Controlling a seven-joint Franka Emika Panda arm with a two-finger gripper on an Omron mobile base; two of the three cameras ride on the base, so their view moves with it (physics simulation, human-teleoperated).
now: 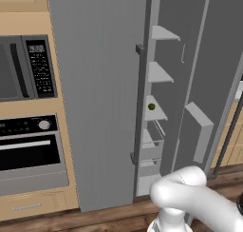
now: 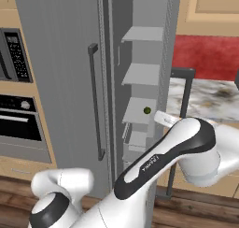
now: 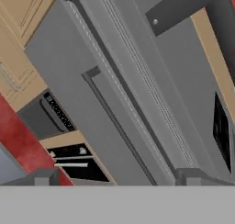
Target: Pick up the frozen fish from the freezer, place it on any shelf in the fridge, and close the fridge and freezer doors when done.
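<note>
Faced the tall grey side-by-side unit, with the wide, plain fridge door (image 1: 95, 107) shut flat and its dark vertical bar handle (image 1: 139, 102) running down the right edge. Found the narrower freezer door (image 1: 213, 60) swung wide open to the right, inner face showing, with a pale door bin (image 1: 201, 126) fixed low on it. Looked straight into the freezer (image 1: 172, 83): a slim grey compartment with short pale grey shelves (image 1: 163, 33) stacked one above another and shallow drawers (image 1: 153, 143) beneath them. Saw the white arm (image 1: 199, 198) bulking up from the lower right of the left base view, over a wooden floor (image 1: 109, 217). Noted a black-fronted oven (image 1: 28, 150) and a microwave (image 1: 19, 67) set in tan cabinetry to the left of the unit, and a red wall (image 2: 205, 56) above a marbled counter (image 2: 205, 98) to its right. Found the gripper (image 3: 119, 178) spread wide in the hand view, its fingertips (image 3: 45, 176) far apart with nothing between them, pointed at the shut fridge door from a rolled angle. Spotted a small green ball (image 1: 151, 106) resting on the third shelf down, about midway between its front and back edges. Could not make out where the frozen fish lay; no slim dark brown shape could be told apart on the shelves as seen.
</note>
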